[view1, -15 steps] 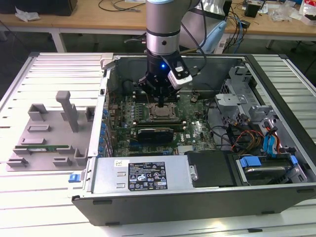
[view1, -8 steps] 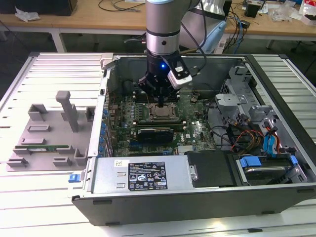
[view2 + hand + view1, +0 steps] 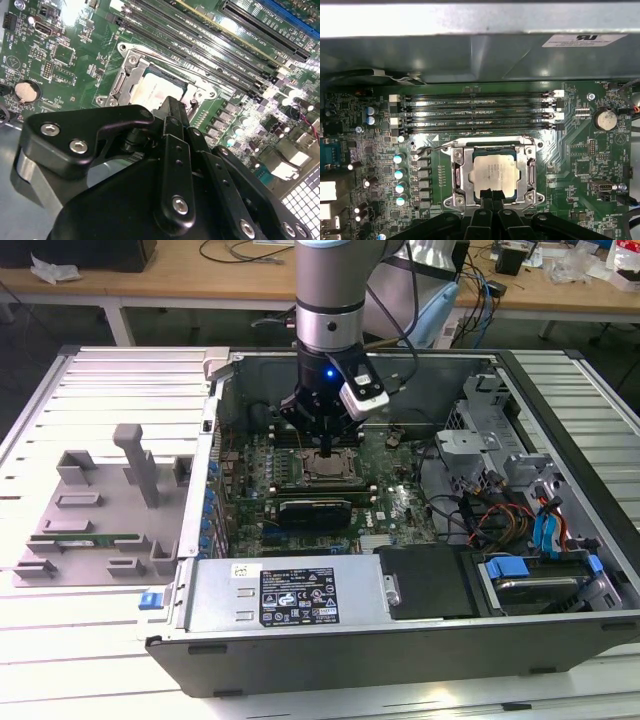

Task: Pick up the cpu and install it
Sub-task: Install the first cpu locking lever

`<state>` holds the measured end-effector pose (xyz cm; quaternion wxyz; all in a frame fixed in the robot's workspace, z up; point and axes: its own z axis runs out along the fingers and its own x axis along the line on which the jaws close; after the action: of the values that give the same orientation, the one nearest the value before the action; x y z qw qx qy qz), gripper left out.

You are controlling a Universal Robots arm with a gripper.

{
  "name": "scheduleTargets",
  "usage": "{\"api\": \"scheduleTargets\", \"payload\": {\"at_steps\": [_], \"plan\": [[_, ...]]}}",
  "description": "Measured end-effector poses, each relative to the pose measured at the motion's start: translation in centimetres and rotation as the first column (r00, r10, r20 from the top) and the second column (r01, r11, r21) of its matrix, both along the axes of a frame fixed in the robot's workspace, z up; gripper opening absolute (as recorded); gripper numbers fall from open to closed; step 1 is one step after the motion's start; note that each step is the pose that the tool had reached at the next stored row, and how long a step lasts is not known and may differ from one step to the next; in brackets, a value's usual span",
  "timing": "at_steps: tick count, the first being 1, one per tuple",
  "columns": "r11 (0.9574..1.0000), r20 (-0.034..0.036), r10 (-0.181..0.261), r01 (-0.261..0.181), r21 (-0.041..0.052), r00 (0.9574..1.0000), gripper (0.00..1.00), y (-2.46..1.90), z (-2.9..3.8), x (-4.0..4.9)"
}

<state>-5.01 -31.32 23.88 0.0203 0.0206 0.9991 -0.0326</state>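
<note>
The cpu (image 3: 492,172) is a silvery square chip lying flat in the open metal socket frame (image 3: 457,175) on the green motherboard. In the second wrist view the cpu (image 3: 150,90) is partly hidden behind my black fingers. My gripper (image 3: 490,192) hangs just above the chip, its two fingers (image 3: 485,196) pressed together with nothing between them. In the exterior view the gripper (image 3: 326,445) reaches down into the open computer case, right over the cpu (image 3: 325,462). Whether the fingertips touch the chip is unclear.
Rows of black memory slots (image 3: 475,110) run beside the socket, with the case wall (image 3: 470,55) beyond. A power supply (image 3: 290,595), drive cage (image 3: 540,570) and cables (image 3: 490,515) crowd the case. A grey fixture (image 3: 100,510) holding a green memory stick (image 3: 90,538) sits at the exterior view's left.
</note>
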Motion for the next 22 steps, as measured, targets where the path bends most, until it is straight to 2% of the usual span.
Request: {"api": "scheduleTargets", "payload": {"at_steps": [2,6,13,20,22], "plan": [[1.0,0.0,0.0,0.0,0.0,1.0,0.11,0.0,0.44,0.0],[1.0,0.0,0.0,0.0,0.0,1.0,0.11,0.0,1.89,0.0],[1.0,-0.0002,0.0,0.0,0.0,1.0,0.11,0.01,1.99,-0.12],[1.0,0.0001,0.0,0.0,0.0001,1.0,0.11,0.02,1.98,-1.45],[1.0,0.0,0.0,0.0,0.0001,1.0,0.11,0.02,1.98,-2.08]]}}
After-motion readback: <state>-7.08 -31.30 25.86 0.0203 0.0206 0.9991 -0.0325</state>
